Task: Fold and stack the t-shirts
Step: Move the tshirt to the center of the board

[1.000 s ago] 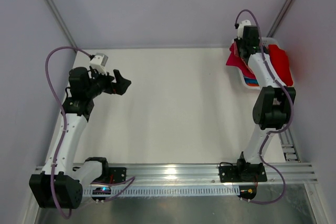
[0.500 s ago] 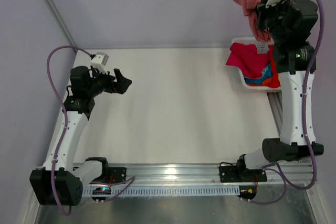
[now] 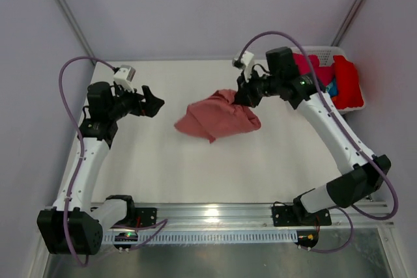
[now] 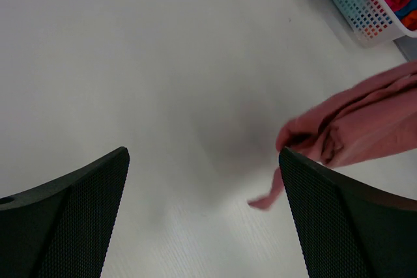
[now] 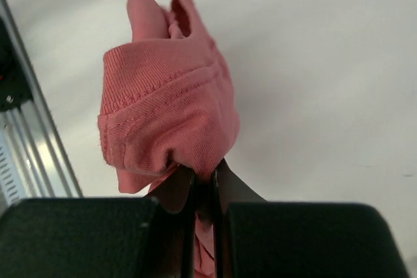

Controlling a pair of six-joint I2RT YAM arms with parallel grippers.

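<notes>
Right gripper (image 3: 246, 96) is pinched tight on a bunched edge of the salmon shirt (image 3: 218, 118), which drapes down and leftward from it over the middle of the table (image 3: 195, 167). Left gripper (image 3: 153, 103) hangs at the left side, jaws spread wide with nothing between them, pointing toward the shirt but well apart from it. A red shirt (image 3: 348, 83) and a magenta shirt (image 3: 306, 66) sit heaped in the white basket (image 3: 319, 49) at the far right corner.

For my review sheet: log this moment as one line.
right claw: shut on salmon t-shirt, bunched over table | left claw: open, empty | white basket: holds red t-shirt
</notes>
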